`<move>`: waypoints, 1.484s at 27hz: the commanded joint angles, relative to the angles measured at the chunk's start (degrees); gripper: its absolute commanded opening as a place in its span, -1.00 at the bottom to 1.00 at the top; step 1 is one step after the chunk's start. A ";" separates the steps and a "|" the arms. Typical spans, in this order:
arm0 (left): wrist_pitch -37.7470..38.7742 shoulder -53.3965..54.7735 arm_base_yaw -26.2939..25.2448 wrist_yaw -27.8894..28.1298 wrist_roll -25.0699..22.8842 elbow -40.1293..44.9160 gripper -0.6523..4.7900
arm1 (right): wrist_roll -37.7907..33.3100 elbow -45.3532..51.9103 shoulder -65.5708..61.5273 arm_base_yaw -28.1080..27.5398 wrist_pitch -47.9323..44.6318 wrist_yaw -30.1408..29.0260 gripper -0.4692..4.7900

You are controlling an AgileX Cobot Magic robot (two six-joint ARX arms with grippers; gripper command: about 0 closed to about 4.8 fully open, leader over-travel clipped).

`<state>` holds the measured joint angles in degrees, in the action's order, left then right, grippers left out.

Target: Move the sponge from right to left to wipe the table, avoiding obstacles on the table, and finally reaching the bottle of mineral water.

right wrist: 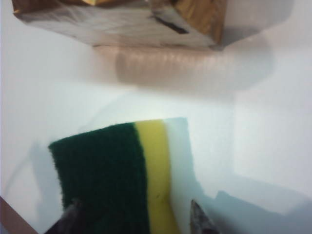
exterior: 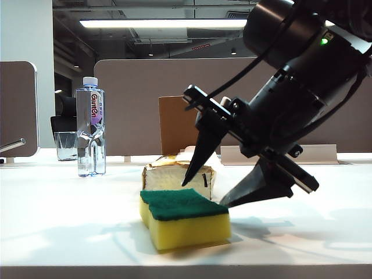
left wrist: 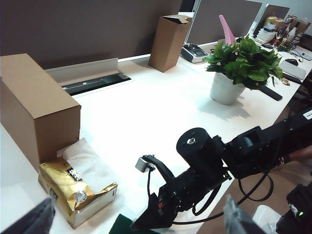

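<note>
Yellow sponge point(exterior: 183, 218) with green scouring top lying flat on the white tabletop point(exterior: 64, 215), near the front edge, untouched. Right gripper point(exterior: 204, 195) just above its right end, fingers point(exterior: 195, 163) spread, gripping nothing. Gold-topped tissue pack point(exterior: 174, 174) right behind the sponge, brown box point(exterior: 176, 124) farther back. Mineral water bottle point(exterior: 90, 127) upright, well apart to the far left. Left gripper point(left wrist: 139, 219) raised over the scene, fingers point(left wrist: 31, 220) spread wide, empty.
</note>
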<state>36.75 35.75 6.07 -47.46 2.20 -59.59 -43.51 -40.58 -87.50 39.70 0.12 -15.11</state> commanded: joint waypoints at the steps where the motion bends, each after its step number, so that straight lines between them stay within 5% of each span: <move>1: -0.39 -0.09 0.02 -0.37 -0.07 -0.35 0.90 | 0.00 -0.22 1.57 0.00 -0.44 -0.22 0.24; 8: -0.35 -0.09 0.02 -0.37 -0.04 -0.35 0.90 | 4.20 -4.66 4.83 -3.43 3.69 -0.42 0.24; 16: -0.28 -0.07 0.02 -0.37 -0.04 -0.35 0.90 | 18.49 -13.88 8.37 -13.70 16.24 1.90 0.24; 22: -0.13 -0.04 0.02 -0.37 -0.07 -0.35 0.90 | 23.23 -14.01 14.05 -28.39 20.06 -3.58 0.24; 27: -0.11 -0.04 0.02 -0.35 -0.07 -0.35 0.90 | 30.99 -16.52 19.06 -40.76 32.17 -8.07 0.24; 40: 0.26 -0.04 0.02 -0.37 -0.07 -0.35 0.91 | 35.91 -28.46 27.10 -44.98 57.18 -14.58 0.24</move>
<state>37.15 35.79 6.07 -47.46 2.20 -59.59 -7.88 -68.36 -61.58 -5.23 54.89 -28.88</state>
